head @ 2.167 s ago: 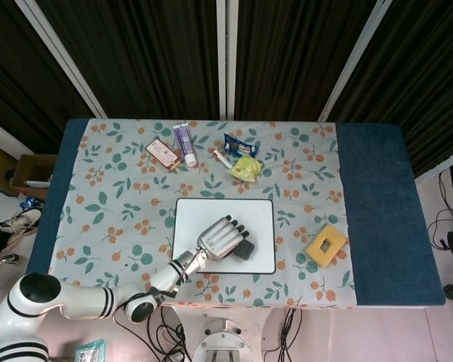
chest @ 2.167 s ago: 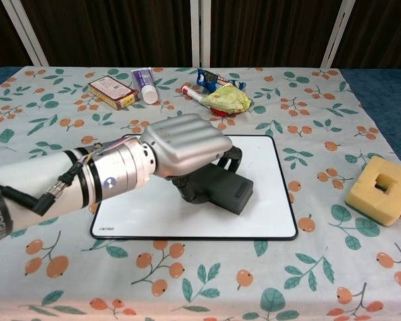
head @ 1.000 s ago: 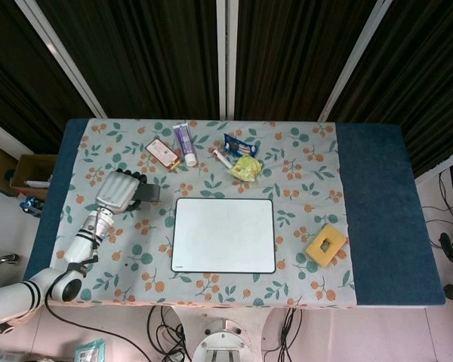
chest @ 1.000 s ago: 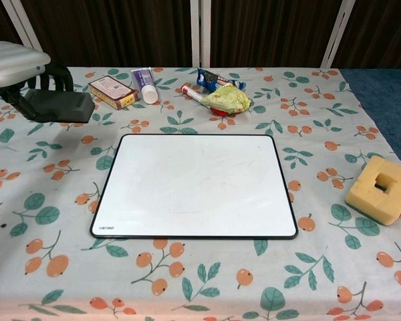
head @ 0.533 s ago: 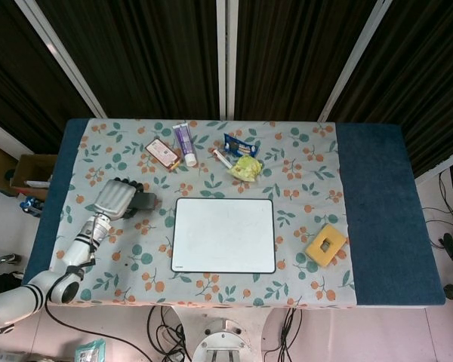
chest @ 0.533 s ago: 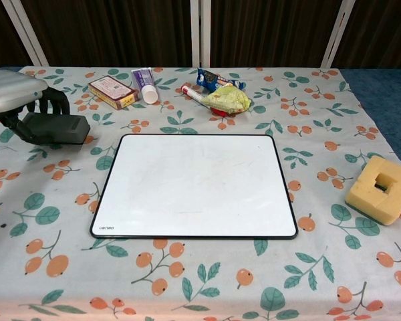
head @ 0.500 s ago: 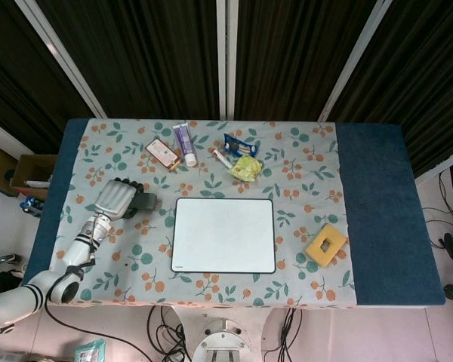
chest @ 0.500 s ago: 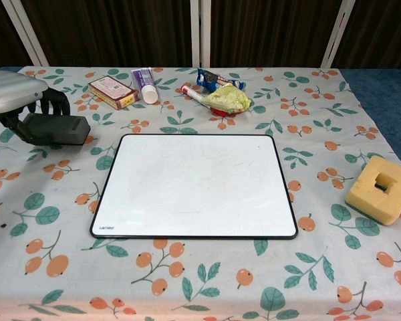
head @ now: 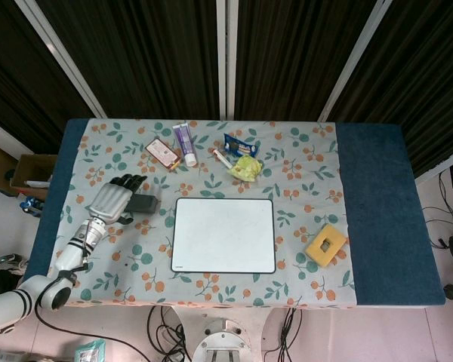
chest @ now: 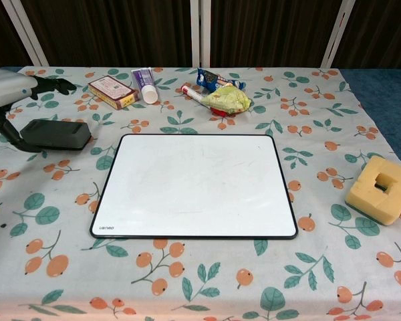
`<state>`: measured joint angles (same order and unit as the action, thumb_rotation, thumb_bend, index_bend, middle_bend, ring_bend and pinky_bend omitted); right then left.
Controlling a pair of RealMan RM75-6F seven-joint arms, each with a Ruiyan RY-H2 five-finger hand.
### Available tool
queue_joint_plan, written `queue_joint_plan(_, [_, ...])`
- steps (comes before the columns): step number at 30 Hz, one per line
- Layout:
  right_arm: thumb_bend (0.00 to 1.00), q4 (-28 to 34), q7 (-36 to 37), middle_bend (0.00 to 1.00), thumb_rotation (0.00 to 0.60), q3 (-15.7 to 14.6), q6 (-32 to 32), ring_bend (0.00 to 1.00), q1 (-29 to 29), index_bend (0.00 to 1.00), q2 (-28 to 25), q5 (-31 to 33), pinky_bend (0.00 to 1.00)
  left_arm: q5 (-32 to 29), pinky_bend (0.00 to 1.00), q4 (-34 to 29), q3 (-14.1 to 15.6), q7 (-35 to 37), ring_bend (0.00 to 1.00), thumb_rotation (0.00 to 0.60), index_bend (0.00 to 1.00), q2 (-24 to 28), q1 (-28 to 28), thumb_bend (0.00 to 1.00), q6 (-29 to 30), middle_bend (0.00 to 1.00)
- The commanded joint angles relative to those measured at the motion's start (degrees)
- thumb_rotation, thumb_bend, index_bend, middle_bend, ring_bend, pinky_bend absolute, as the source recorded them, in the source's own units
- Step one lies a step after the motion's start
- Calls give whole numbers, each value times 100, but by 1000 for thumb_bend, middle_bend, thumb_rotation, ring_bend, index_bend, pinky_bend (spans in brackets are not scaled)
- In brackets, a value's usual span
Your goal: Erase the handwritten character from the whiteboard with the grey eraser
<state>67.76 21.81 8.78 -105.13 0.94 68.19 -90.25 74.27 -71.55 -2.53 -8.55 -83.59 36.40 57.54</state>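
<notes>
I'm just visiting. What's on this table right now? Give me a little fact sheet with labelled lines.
whiteboard: centre of table, wiped blank
grey eraser: lying on the cloth left of the board
left hand: fingers spread above the eraser, holding nothing
right hand: not in view
yellow sponge: right of the board
far edge: small box, tube, snack wrappers

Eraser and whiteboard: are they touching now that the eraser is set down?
Apart. The chest view shows the eraser lying on the tablecloth left of the whiteboard, with a strip of patterned cloth between them; the head view shows the same gap.
</notes>
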Motion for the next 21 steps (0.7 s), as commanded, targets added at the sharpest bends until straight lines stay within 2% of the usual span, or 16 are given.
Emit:
queue_joint_plan(1, [247,-223,-76,0,600,-140,142,0,-177,0,24,151,0,291,212,-958,76,54,78,408,50,637,-541,35,906,77])
queue_joint_plan(2, [244,-294,-47,0,600,-221,330,0,-255,0,19,268,0,494,211,-1247,196,127,78,368,60,867,-735,34,1207,75])
queue_joint_plan(5, [242,-324,110,0,600,-495,1194,0,-401,0,-95,647,0,1100,212,-1605,596,192,78,357,96,1263,-1359,42,2173,74])
queue_joint_plan(9, [248,-583,177,0,600,-717,1876,0,-475,0,-44,853,0,1458,211,-1462,1030,396,78,343,90,1356,-2260,47,3244,74])
queue_joint_plan(14, [258,-1077,281,0,600,-706,1568,0,-570,0,235,698,0,1539,210,-1107,1277,688,78,304,84,1428,-2896,47,3710,75])
queue_joint_plan(21, [262,-1131,311,0,600,-699,1438,0,-462,0,226,434,0,1714,210,-1158,1208,801,78,302,84,1546,-3094,48,3843,74])
